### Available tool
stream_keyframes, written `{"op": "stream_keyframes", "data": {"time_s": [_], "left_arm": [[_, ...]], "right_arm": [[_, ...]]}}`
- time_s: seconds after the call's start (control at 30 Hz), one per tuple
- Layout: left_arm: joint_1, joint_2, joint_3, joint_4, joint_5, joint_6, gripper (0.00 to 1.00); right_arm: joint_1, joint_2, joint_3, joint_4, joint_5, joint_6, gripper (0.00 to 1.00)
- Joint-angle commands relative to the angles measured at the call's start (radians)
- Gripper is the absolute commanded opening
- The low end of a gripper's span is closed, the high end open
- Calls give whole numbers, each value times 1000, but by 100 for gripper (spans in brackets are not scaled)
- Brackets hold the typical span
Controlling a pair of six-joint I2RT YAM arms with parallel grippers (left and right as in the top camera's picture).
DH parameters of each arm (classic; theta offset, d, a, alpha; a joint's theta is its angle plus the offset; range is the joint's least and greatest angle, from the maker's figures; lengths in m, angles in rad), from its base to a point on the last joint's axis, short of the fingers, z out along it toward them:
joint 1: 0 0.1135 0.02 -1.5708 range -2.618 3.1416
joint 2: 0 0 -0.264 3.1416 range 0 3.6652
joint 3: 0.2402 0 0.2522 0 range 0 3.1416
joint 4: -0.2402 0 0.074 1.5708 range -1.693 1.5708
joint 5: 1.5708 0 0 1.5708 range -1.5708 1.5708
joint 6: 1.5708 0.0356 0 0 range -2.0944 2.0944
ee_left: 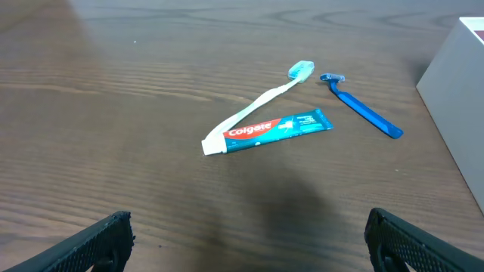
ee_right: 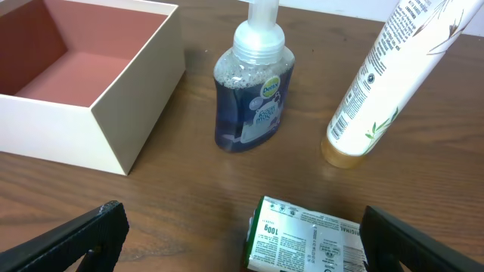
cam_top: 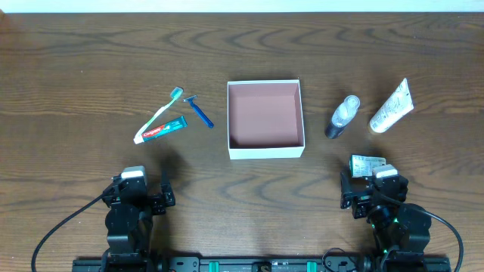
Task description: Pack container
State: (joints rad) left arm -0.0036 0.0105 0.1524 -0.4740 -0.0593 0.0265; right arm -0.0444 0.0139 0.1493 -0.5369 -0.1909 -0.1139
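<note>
Dark wood surface [cam_top: 76, 68] filling the frame. At centre, lying flat: container [cam_top: 266, 152], square, shallow, thin white walls, pinkish-brown inside. Lower left, left end effector [ee_left: 246, 242] spread wide, gripping nothing; lower right, right end effector [ee_right: 242, 227] equally wide, near a soap box [ee_right: 310, 245]. Right of the container: white tube [cam_top: 392, 106], bottle [cam_top: 342, 117]. Left of it: toothpaste [cam_top: 162, 130], toothbrush [cam_top: 160, 113], razor [cam_top: 200, 112].
</note>
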Motion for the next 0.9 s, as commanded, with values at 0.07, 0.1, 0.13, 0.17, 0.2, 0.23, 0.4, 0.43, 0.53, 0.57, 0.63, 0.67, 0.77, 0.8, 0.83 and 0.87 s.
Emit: {"op": "stream_keyframes", "data": {"time_s": [0.07,0.1,0.13,0.17,0.2,0.23,0.4,0.43,0.53,0.57,0.63,0.67,0.77,0.8,0.83,0.87], "left_arm": [[3,-5,-18,0,-3,-1,98],[3,-5,-18,0,-3,-1,98],[3,-5,-18,0,-3,-1,98],[3,-5,-18,0,-3,-1,98],[3,-5,-18,0,-4,-1,98],[3,-5,-18,0,-4,-1,98],[3,-5,-18,0,-4,-1,98],[3,-5,-18,0,-4,-1,98],[3,-5,-18,0,-4,-1,98],[3,-5,-18,6,-4,-1,98],[3,-5,-18,11,-3,-1,98],[3,-5,-18,10,-4,-1,98],[3,-5,-18,8,-4,-1,98],[3,-5,-18,8,-3,-1,98],[3,-5,-18,8,-3,-1,98],[3,-5,-18,8,-3,-1,98]], "right_arm": [[-3,-8,-3,-1,0,4,99],[-3,-8,-3,-1,0,5,99],[-3,-8,-3,-1,0,5,99],[-3,-8,-3,-1,0,4,99],[-3,-8,-3,-1,0,4,99],[-3,-8,-3,-1,0,5,99],[-3,-8,-3,-1,0,4,99],[-3,-8,-3,-1,0,4,99],[-3,-8,-3,-1,0,5,99],[-3,-8,-3,-1,0,5,99],[-3,-8,-3,-1,0,4,99],[-3,-8,-3,-1,0,4,99],[-3,-8,-3,3,0,5,99],[-3,-8,-3,3,-1,5,99],[-3,-8,-3,3,-4,6,99],[-3,-8,-3,2,-10,14,99]]}}
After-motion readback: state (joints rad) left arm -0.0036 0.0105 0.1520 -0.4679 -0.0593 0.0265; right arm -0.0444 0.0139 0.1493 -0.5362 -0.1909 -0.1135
